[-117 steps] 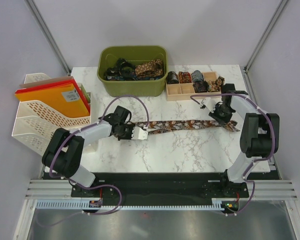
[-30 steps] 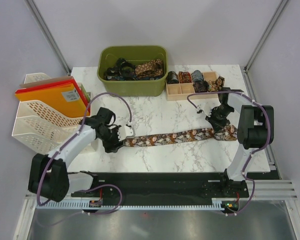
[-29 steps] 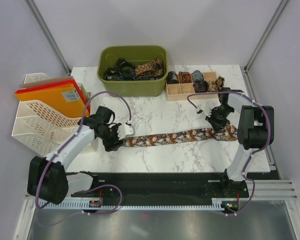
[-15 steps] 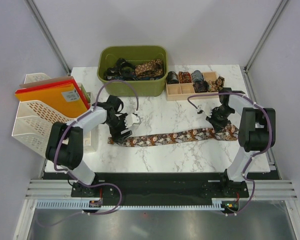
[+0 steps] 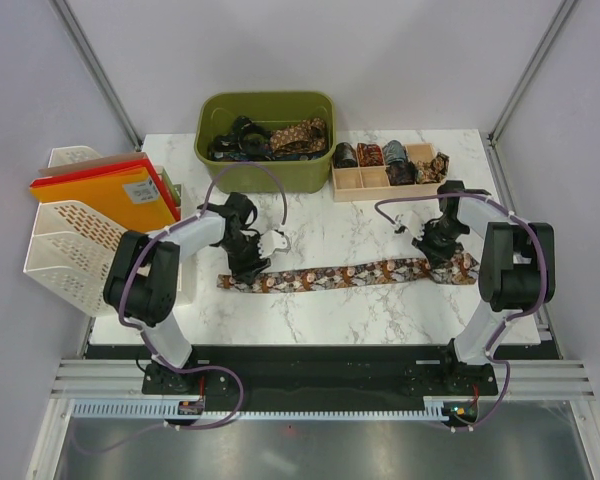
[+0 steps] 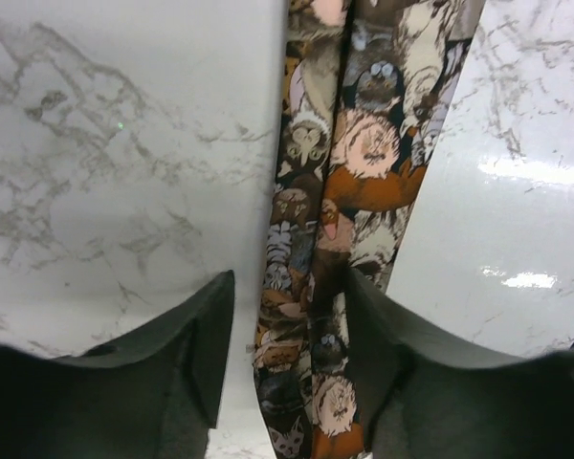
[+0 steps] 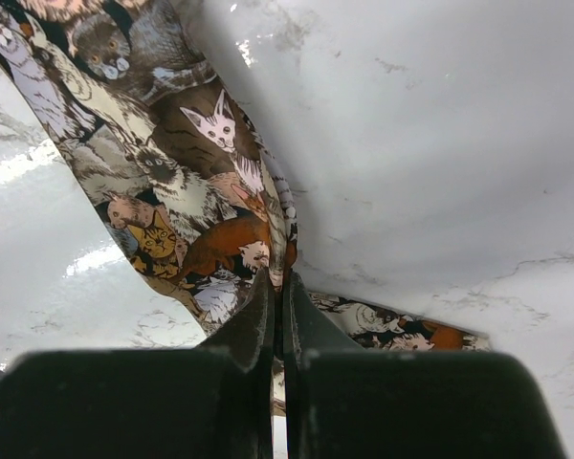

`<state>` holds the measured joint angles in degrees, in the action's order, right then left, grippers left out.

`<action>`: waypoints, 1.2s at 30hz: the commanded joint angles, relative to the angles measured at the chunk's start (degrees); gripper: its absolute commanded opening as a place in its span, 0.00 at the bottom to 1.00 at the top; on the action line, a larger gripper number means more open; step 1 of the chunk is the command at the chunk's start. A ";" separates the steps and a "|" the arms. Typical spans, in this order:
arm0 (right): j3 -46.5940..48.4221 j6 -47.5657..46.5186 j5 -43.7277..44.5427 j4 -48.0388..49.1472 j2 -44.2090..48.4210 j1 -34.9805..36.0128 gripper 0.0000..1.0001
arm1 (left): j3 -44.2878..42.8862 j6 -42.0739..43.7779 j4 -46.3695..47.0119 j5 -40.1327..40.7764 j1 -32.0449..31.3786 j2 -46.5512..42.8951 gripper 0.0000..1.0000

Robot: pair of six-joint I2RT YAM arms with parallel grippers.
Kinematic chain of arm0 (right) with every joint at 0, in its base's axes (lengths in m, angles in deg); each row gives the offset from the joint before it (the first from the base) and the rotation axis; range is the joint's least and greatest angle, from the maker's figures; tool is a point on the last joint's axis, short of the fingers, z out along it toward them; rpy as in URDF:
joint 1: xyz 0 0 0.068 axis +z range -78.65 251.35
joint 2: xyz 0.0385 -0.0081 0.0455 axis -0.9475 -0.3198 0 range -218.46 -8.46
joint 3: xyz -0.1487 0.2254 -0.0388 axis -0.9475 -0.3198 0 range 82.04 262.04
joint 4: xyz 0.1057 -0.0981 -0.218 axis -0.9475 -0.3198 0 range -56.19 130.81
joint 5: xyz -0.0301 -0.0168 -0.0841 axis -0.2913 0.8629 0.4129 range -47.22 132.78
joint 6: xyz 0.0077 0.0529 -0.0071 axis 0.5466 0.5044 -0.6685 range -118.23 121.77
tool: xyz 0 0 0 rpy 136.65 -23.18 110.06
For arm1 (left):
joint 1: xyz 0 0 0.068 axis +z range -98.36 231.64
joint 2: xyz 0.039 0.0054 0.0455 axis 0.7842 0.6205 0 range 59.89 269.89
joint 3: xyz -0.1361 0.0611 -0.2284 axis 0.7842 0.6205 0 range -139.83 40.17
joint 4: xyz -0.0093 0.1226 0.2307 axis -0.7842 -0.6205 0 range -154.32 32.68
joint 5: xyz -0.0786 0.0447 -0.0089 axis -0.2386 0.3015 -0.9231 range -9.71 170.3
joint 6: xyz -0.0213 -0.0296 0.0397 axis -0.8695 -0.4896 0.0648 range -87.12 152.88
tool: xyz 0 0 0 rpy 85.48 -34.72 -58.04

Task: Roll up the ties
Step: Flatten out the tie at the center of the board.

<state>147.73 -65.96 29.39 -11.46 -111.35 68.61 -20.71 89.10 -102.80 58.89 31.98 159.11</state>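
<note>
The tie [image 5: 340, 275] lies lengthwise left-to-right across the bench [image 5: 360, 315]; left fingers [image 6: 187, 373] open, straddling its left end; right fingers [image 7: 241, 337] closed, pinching its right end

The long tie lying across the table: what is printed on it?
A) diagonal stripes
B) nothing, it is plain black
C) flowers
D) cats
D: both wrist close-ups show cat faces in brown, grey and orange all over the tie.
</note>
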 commanded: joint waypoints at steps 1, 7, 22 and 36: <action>-0.04 0.84 -0.50 3.22 1.64 0.28 0.00 | 0.24 1.08 0.74 -1.88 -0.91 0.97 0.42; 2.95 2.77 -0.41 6.39 1.64 0.28 0.00 | -3.36 0.81 0.74 -0.57 -0.82 2.99 0.03; -16.87 0.68 -0.50 45.42 22.19 -2.10 0.00 | 3.81 5.81 28.01 6.98 0.50 -8.33 0.02; -56.11 -22.81 -5.77 86.02 30.21 -4.82 0.00 | 35.39 11.36 58.73 13.23 -3.02 -19.85 0.02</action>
<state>93.50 -84.51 25.87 65.02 -80.92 65.24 9.72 97.34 -51.83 69.22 28.62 142.44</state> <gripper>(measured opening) 0.021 0.025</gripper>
